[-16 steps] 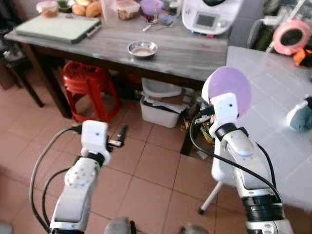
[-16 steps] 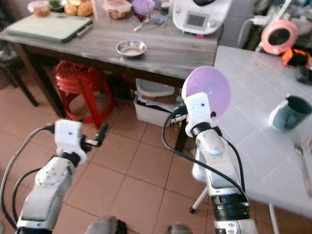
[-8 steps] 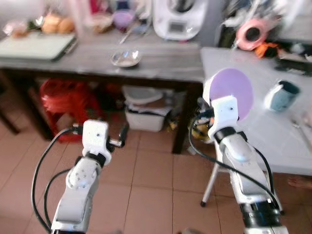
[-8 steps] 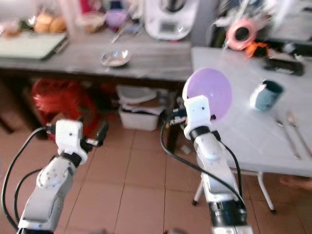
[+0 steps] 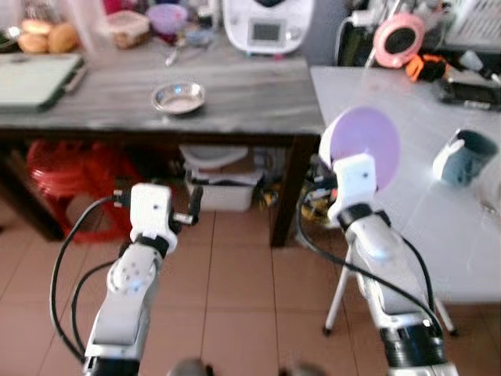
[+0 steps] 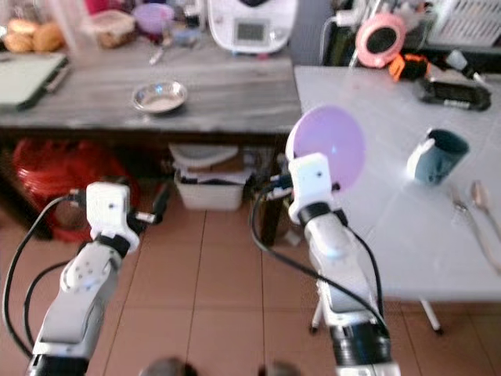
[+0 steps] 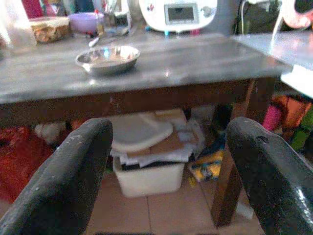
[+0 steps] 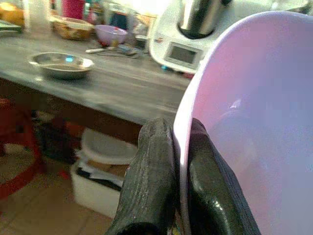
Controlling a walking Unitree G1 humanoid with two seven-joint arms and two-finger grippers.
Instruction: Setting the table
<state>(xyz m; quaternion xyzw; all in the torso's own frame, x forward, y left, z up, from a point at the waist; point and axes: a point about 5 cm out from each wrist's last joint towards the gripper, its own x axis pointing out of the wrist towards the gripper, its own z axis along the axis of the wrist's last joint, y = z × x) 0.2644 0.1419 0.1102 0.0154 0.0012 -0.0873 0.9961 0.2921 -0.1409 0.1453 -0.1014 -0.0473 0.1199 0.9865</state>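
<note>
Round lilac plastic plate (image 6: 327,149) held upright on edge, rim pinched between the two black fingers (image 8: 151,186) of the right gripper (image 8: 172,188), raised beside the near corner of the white tiled table (image 6: 376,211). On that table, close together, a teal mug (image 6: 438,155) and cutlery (image 6: 479,219). Left gripper (image 7: 171,196) spread wide and empty, just above table height over the tiled floor, facing the grey wooden table (image 5: 235,94) bearing a small steel bowl (image 5: 178,97).
</note>
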